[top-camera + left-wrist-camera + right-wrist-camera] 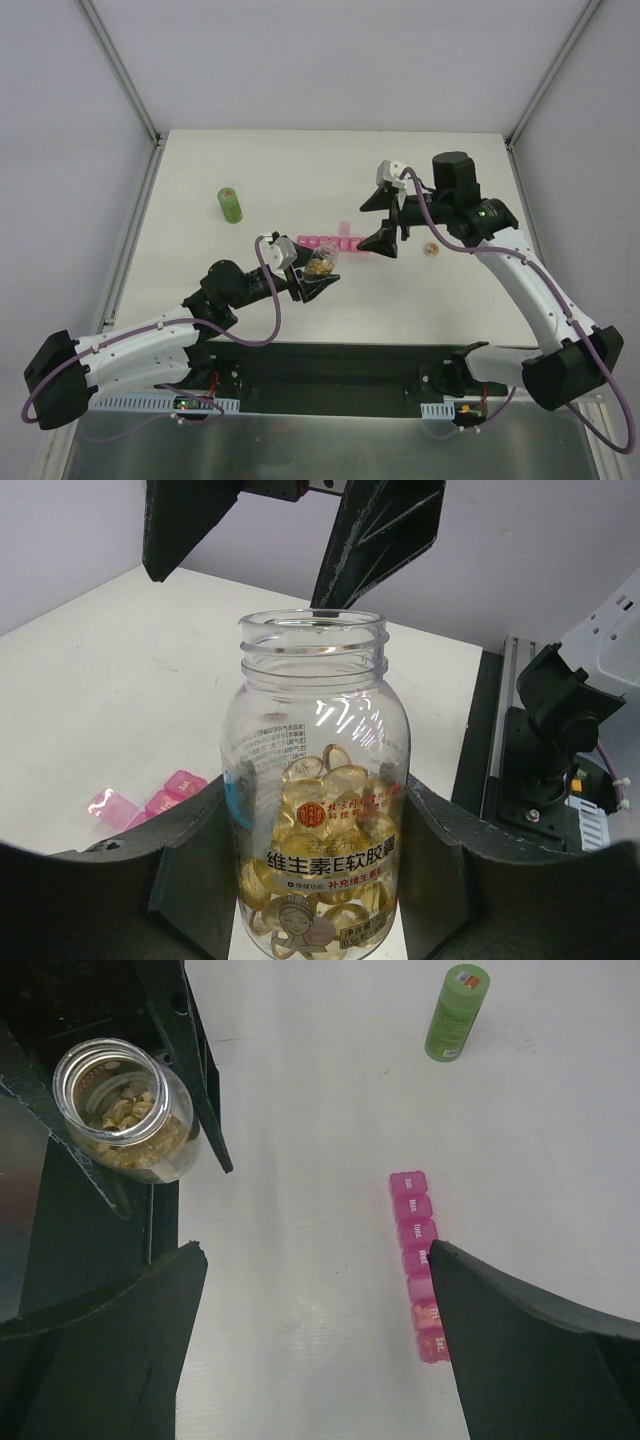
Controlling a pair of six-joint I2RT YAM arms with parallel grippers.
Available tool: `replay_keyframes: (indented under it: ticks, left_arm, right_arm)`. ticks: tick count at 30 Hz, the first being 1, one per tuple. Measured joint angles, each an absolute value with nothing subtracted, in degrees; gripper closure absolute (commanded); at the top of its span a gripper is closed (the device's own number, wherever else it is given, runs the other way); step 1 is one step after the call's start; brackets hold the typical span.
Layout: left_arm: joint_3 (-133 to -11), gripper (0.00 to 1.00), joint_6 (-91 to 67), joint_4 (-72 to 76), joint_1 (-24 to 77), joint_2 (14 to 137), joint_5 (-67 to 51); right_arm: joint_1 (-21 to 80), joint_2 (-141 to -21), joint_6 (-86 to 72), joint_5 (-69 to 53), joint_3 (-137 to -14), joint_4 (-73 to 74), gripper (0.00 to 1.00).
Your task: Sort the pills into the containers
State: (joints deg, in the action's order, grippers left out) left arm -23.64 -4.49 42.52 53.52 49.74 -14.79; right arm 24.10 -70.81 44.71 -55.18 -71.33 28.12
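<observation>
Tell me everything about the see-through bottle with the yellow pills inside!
The bottle looks like clear plastic, with a threaded neck, its cap off and mouth open. A printed label wraps its lower part. Golden pills fill it roughly halfway. The left gripper clamps it from both sides, near the pink containers.

Heaped amber pills (pixel 330 780); pink containers (pixel 412 1230) in row.
</observation>
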Motion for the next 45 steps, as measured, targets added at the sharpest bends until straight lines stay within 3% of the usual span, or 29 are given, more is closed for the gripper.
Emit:
replay_keyframes:
  ticks: [9,22,32,45]
  left_arm:
    - [-22.96,1.00,-4.21,39.99,53.49,48.42,-13.65]
    - [-21.71,1.00,-4.03,26.57,47.59,51.07,-13.98]
    - [-35.27,1.00,16.47,6.83,46.39,54.94,-20.03]
    - [-31.86,1.00,25.17,-2.07,46.39,46.17,-20.45]
  right_arm:
    - [25.12,-72.34,56.45,-50.28,-70.98,33.23,0.04]
    - [22.92,-97.65,69.36,-29.95,-77.91,46.57,0.04]
    - [23.55,-106.04,84.31,-30.41,-86.26,52.29,0.04]
    - [27.94,-117.93,83.02,-25.34,-92.86,51.40,0.01]
